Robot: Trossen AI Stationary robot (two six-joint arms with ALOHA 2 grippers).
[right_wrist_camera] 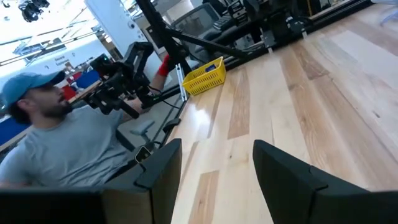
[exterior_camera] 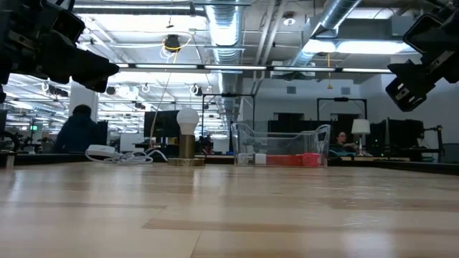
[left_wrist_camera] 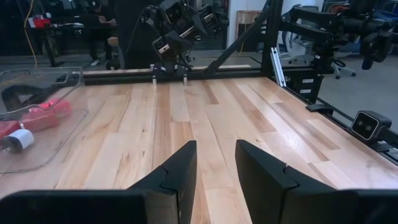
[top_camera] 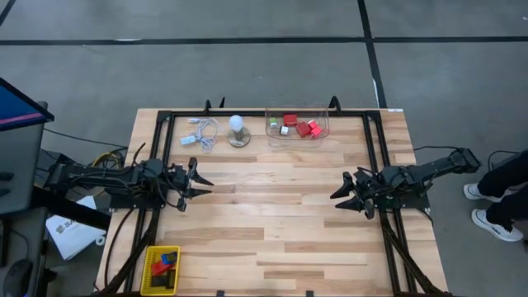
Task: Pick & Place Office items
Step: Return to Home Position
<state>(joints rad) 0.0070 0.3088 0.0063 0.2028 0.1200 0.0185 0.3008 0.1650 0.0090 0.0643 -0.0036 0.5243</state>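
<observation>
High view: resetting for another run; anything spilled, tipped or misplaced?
Nothing stands out. The bulb stands upright beside the cable. Blocks sit inside the clear bin and yellow basket, none loose on the table; left gripper and right gripper hover at its sides.

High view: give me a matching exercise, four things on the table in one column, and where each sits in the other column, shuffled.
Things:
1. yellow basket
2. clear bin
3. white bulb
4. white cable

Places on the table, as the high view shows it:
A. top edge, right of centre, red blocks inside
B. top edge, farthest left
C. bottom-left corner
D. top edge, just left of centre

Pairs: 1-C, 2-A, 3-D, 4-B
</observation>
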